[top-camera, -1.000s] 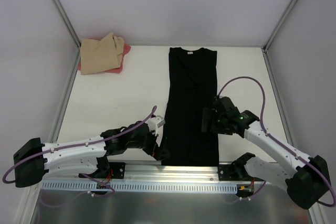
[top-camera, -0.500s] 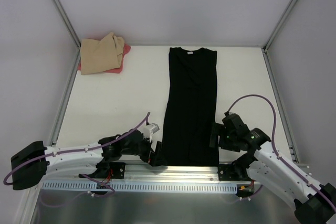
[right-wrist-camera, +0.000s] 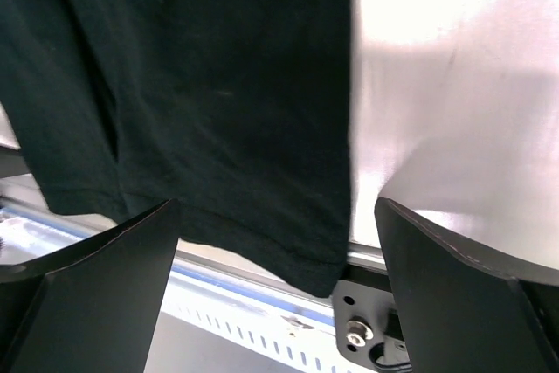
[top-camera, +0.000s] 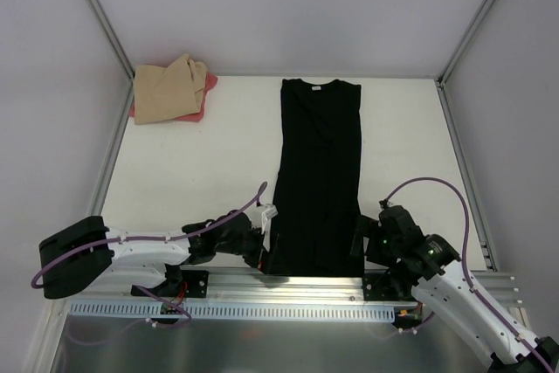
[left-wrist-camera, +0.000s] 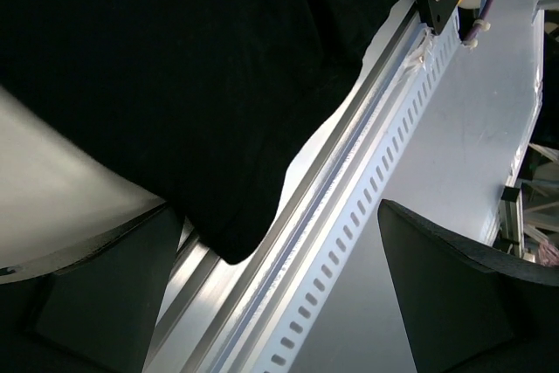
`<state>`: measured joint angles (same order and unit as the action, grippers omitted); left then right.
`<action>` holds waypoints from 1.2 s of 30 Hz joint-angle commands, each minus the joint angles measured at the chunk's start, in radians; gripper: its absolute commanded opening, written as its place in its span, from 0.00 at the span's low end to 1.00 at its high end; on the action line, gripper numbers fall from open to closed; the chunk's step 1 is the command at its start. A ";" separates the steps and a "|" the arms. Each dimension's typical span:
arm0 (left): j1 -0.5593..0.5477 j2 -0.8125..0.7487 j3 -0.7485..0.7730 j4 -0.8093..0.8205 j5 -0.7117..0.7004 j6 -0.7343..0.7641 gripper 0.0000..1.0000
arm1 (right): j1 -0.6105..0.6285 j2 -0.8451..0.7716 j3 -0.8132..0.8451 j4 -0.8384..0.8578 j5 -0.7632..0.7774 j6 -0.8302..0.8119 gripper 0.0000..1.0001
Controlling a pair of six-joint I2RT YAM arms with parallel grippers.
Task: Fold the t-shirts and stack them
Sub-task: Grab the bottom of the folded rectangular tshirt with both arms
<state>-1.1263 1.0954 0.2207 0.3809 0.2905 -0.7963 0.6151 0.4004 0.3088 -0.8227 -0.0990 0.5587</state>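
Nothing in any view can be read: no words, brand marks, numbers or signs. The black t-shirt (top-camera: 316, 172) has a small pale tag (top-camera: 316, 87) inside its collar in the top view, but it is too small to show any print.
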 commanded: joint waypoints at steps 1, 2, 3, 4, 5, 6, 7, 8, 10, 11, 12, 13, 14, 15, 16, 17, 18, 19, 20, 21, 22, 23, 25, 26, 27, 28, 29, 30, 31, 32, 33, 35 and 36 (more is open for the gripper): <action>-0.007 0.076 0.032 -0.008 0.042 0.019 0.99 | 0.006 -0.021 -0.046 -0.026 -0.045 0.047 0.99; -0.009 0.093 0.040 -0.004 0.048 0.022 0.99 | 0.008 -0.023 -0.051 -0.013 -0.059 0.052 0.99; -0.009 0.122 0.048 -0.001 0.052 0.025 0.99 | 0.006 -0.025 -0.054 -0.006 -0.067 0.055 0.98; -0.009 0.132 0.063 0.001 0.056 0.028 0.99 | 0.006 -0.026 -0.062 0.002 -0.076 0.058 0.96; -0.009 0.144 0.068 0.001 0.061 0.028 0.99 | 0.006 -0.028 -0.062 0.010 -0.082 0.063 0.94; -0.009 0.156 0.072 0.001 0.064 0.031 0.99 | 0.006 -0.028 -0.062 0.013 -0.085 0.063 0.89; -0.009 0.161 0.075 0.001 0.064 0.029 0.99 | 0.008 -0.026 -0.062 0.016 -0.088 0.063 0.87; -0.009 0.164 0.077 0.003 0.064 0.029 0.99 | 0.008 -0.023 -0.062 0.017 -0.094 0.061 0.85; -0.009 0.166 0.077 0.003 0.062 0.029 0.97 | 0.008 -0.015 -0.066 0.028 -0.108 0.061 0.70; -0.009 0.164 0.077 0.001 0.064 0.029 0.95 | 0.006 -0.008 -0.068 0.042 -0.120 0.060 0.52; -0.009 0.162 0.077 0.000 0.064 0.031 0.93 | 0.006 -0.002 -0.071 0.051 -0.125 0.058 0.37; -0.009 0.162 0.078 -0.004 0.065 0.031 0.87 | 0.008 0.000 -0.073 0.056 -0.130 0.058 0.20; -0.009 0.161 0.080 -0.005 0.068 0.031 0.81 | 0.006 0.003 -0.073 0.062 -0.133 0.058 0.07; -0.009 0.164 0.081 -0.010 0.073 0.034 0.74 | 0.006 0.006 -0.073 0.062 -0.131 0.060 0.01; -0.009 0.166 0.086 -0.013 0.075 0.034 0.54 | 0.008 0.008 -0.071 0.063 -0.127 0.060 0.01; -0.009 0.169 0.088 -0.020 0.075 0.035 0.41 | 0.006 0.011 -0.068 0.062 -0.127 0.060 0.01; -0.009 0.169 0.091 -0.028 0.070 0.032 0.28 | 0.008 0.012 -0.063 0.057 -0.127 0.056 0.01; -0.009 0.167 0.092 -0.033 0.064 0.032 0.08 | 0.008 0.015 -0.060 0.057 -0.123 0.058 0.01; -0.009 0.166 0.094 -0.039 0.061 0.031 0.00 | 0.006 0.017 -0.059 0.051 -0.122 0.055 0.01; -0.009 0.161 0.095 -0.048 0.056 0.032 0.00 | 0.008 0.015 -0.050 0.047 -0.120 0.055 0.01; -0.009 0.159 0.097 -0.053 0.052 0.031 0.00 | 0.008 0.015 -0.045 0.040 -0.117 0.055 0.00; -0.009 0.156 0.100 -0.059 0.049 0.032 0.00 | 0.008 0.015 -0.040 0.031 -0.116 0.053 0.01; -0.009 0.143 0.106 -0.077 0.041 0.031 0.00 | 0.008 0.017 -0.019 0.019 -0.114 0.050 0.01; -0.009 0.138 0.111 -0.085 0.038 0.032 0.00 | 0.008 0.017 -0.010 0.005 -0.110 0.046 0.00; -0.009 0.124 0.120 -0.102 0.035 0.034 0.00 | 0.006 0.020 0.010 -0.004 -0.107 0.041 0.01; -0.009 0.118 0.126 -0.112 0.029 0.034 0.00 | 0.006 0.025 0.021 -0.019 -0.107 0.035 0.01; -0.009 0.101 0.144 -0.141 0.027 0.040 0.00 | 0.006 0.028 0.047 -0.026 -0.105 0.032 0.01; -0.009 0.094 0.155 -0.142 0.022 0.043 0.00 | 0.008 0.029 0.047 -0.033 -0.105 0.029 0.01; -0.009 0.084 0.167 -0.180 0.016 0.048 0.00 | 0.006 0.032 0.076 -0.045 -0.104 0.026 0.00; -0.009 0.066 0.181 -0.203 0.001 0.060 0.00 | 0.008 0.038 0.091 -0.052 -0.103 0.020 0.01; -0.009 0.057 0.207 -0.224 -0.007 0.066 0.00 | 0.008 0.043 0.108 -0.058 -0.100 0.017 0.01; -0.009 0.025 0.236 -0.289 -0.034 0.084 0.00 | 0.006 0.064 0.157 -0.073 -0.091 0.007 0.01; -0.009 0.015 0.264 -0.310 -0.045 0.091 0.00 | 0.008 0.075 0.173 -0.076 -0.087 -0.003 0.00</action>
<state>-1.1263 1.1603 0.4088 0.1547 0.2970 -0.7509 0.6155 0.4484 0.4038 -0.8581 -0.2031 0.5861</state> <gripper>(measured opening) 0.011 0.025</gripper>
